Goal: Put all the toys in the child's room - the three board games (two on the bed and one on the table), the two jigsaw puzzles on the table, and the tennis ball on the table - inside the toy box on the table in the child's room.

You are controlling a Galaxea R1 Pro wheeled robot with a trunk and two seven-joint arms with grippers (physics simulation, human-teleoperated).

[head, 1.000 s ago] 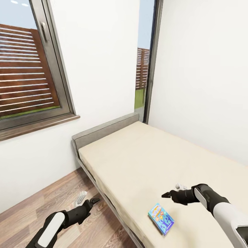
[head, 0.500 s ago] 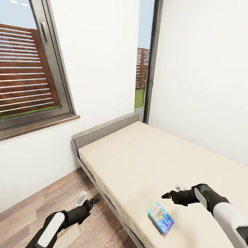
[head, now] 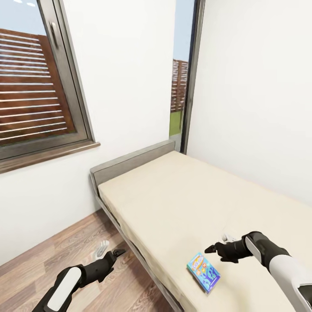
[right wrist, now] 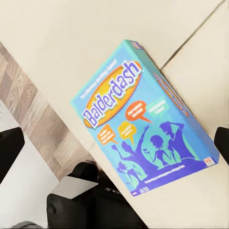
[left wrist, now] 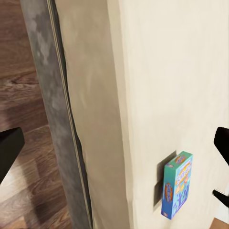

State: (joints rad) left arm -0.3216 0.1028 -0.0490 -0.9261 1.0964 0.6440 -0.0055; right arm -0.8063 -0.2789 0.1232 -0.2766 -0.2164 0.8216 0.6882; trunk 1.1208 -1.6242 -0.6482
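Note:
One of the board games (head: 203, 272), a small blue "Balderdash" box (right wrist: 143, 124), lies flat near the front edge of the bed (head: 173, 203), a beige mattress on a grey frame. My right gripper (head: 217, 243) hovers open just above and beyond the box, nothing between its fingers; its dark fingertips (right wrist: 9, 152) frame the box in the right wrist view. My left gripper (head: 111, 248) hangs open over the wood floor beside the bed frame. In the left wrist view the box (left wrist: 176, 191) lies on the mattress.
The grey bed frame (left wrist: 52, 119) and headboard (head: 130, 162) stand against a white wall under a large window (head: 39, 86). A narrow window (head: 182, 73) fills the corner. Wood-plank floor (head: 52, 255) runs left of the bed.
The right gripper has sunk slightly toward the blue box. The whole picture has shifted up a little, so the camera has moved. The left arm is unchanged.

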